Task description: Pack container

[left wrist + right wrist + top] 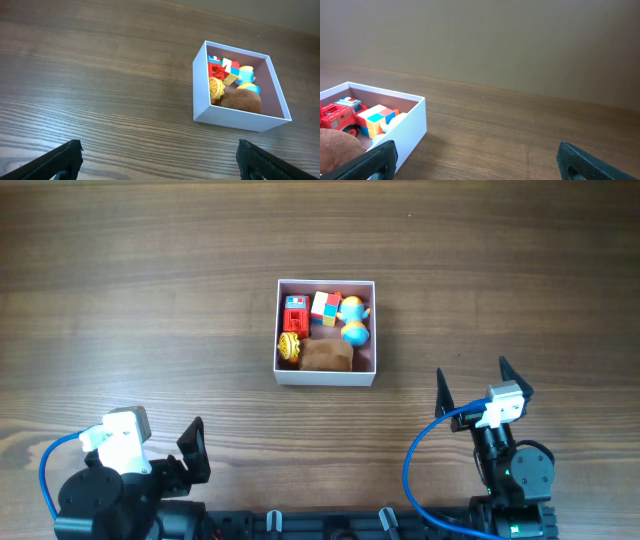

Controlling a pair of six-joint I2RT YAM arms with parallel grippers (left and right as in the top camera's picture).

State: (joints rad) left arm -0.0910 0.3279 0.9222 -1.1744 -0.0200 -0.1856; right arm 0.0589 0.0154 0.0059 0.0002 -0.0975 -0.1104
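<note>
The container (327,373), a square white box with a dull pink inside, sits mid-table. It holds a red toy truck (296,314), a coloured cube (325,307), a blue and yellow toy (354,321), a yellow toy (289,346) and a brown plush (326,356). The container also shows in the left wrist view (200,92) and in the right wrist view (412,127). My left gripper (190,448) is open and empty at the near left; its fingers show in the left wrist view (160,157). My right gripper (472,380) is open and empty at the near right, right of the container; its fingers show in the right wrist view (477,157).
The wooden table (140,290) stretches bare around the container. Blue cables (420,460) loop by each arm base at the front edge. A plain wall (495,40) stands behind the table.
</note>
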